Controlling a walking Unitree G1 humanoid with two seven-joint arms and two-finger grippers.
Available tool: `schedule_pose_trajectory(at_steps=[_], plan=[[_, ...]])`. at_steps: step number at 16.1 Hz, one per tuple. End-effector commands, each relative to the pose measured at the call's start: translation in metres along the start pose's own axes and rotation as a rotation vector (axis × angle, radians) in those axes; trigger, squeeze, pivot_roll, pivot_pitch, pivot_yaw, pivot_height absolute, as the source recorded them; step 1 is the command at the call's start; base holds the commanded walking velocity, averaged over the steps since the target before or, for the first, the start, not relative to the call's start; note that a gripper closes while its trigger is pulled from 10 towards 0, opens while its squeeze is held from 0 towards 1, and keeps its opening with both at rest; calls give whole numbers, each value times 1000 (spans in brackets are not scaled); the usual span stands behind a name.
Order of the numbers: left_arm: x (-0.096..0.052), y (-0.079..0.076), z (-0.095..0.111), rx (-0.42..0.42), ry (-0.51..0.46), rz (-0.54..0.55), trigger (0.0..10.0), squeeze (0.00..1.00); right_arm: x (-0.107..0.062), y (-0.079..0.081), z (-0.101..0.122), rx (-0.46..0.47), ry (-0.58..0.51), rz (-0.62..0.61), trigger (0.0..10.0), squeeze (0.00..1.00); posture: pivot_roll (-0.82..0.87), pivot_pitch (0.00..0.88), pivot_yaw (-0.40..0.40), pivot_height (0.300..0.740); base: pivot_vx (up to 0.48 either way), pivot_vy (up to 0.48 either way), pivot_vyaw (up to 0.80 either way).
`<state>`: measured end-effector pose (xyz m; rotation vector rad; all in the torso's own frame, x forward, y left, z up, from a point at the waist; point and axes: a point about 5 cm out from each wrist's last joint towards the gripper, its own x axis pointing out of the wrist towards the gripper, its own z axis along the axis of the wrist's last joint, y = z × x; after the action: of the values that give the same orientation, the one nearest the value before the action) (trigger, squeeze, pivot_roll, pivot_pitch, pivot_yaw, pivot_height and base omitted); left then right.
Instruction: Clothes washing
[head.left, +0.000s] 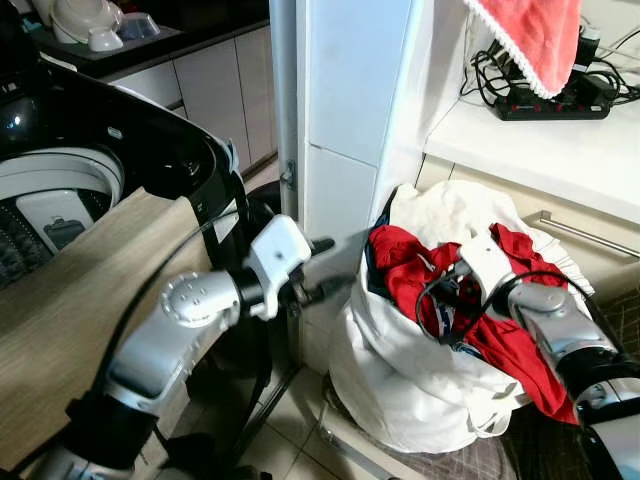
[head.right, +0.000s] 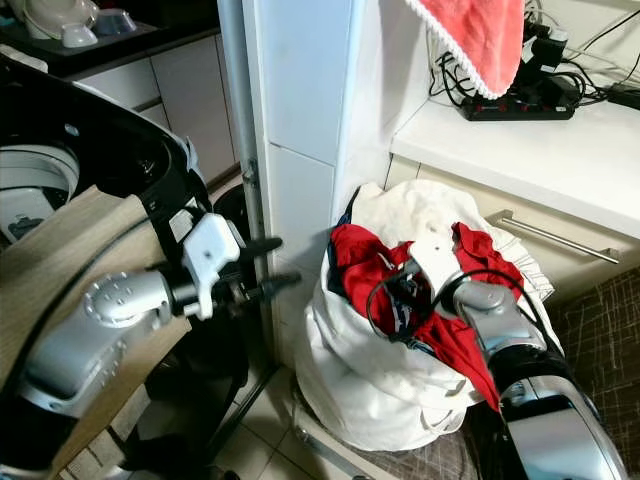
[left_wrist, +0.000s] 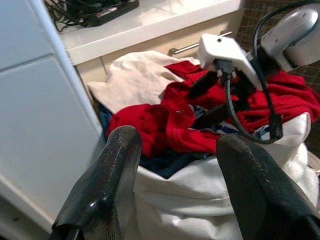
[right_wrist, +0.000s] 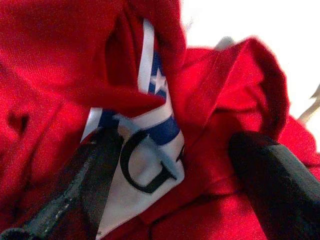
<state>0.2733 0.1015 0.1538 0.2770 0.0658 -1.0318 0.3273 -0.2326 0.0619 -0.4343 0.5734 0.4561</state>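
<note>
Our right gripper (right_wrist: 170, 165) is sunk into the white laundry bag (head.left: 400, 380), its fingers parted and gripping nothing, with the red garment (right_wrist: 220, 120) bunched directly between and ahead of the tips. We judge the cloth soft, light and limp; it will sag and drag neighbouring pieces, so we would pinch a thick fold near the blue-and-white printed patch (right_wrist: 145, 150) rather than a loose edge. Our left gripper (head.left: 318, 268) hangs spread and empty beside the bag, the open washing machine (head.left: 60, 190) behind it.
</note>
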Motion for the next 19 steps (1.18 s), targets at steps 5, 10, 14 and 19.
schedule_pose_trajectory(at_steps=[5,10,14,19], plan=[[0,-8,-8,-17,0,-21,10000,0,3,-1,-12,11,46,-54,0,0,-54,0,11,740,0,0,0],[1,-6,-12,-4,30,-22,10000,0,3,-2,-12,15,37,-47,0,0,-55,0,14,740,0,0,0],[1,-5,-12,3,34,-19,10000,0,3,-3,-5,23,-9,-14,0,0,-58,0,15,740,0,0,0],[0,-3,-13,15,42,-24,10000,0,1,-6,1,53,-54,18,0,0,-60,0,17,740,0,0,0]])
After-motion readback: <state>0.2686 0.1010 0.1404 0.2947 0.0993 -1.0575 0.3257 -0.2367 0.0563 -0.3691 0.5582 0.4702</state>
